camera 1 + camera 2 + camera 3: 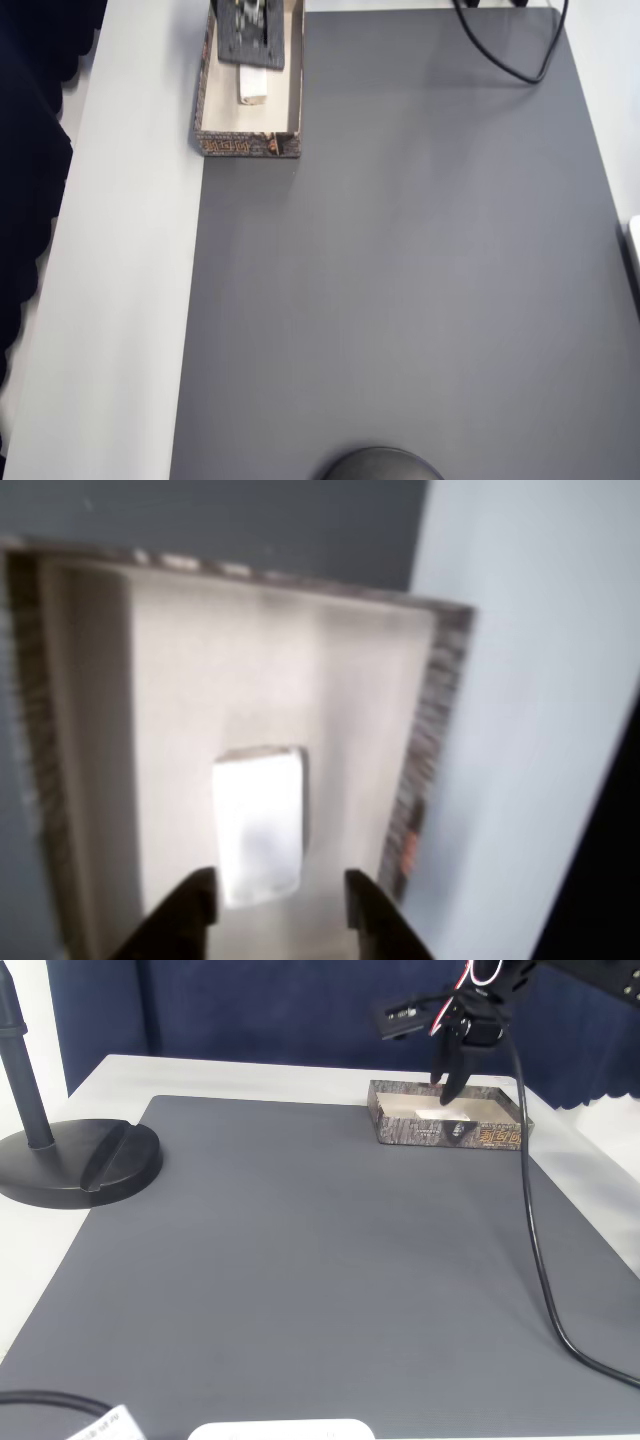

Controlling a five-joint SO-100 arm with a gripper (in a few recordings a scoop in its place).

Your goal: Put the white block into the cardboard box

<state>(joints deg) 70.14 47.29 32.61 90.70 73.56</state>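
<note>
The white block lies flat on the cream floor of the cardboard box, loose from the fingers. My gripper hangs just above the block's near end, open, with its dark fingertips spread wider than the block. In the overhead view the box sits at the top left, across the edge of the grey mat, with the block inside it and the gripper over it. From the fixed view the gripper points down into the box above the block.
A large grey mat covers most of the white table. A black cable trails over the mat's right side. A black round stand base sits at the left. Blue curtain runs behind the table.
</note>
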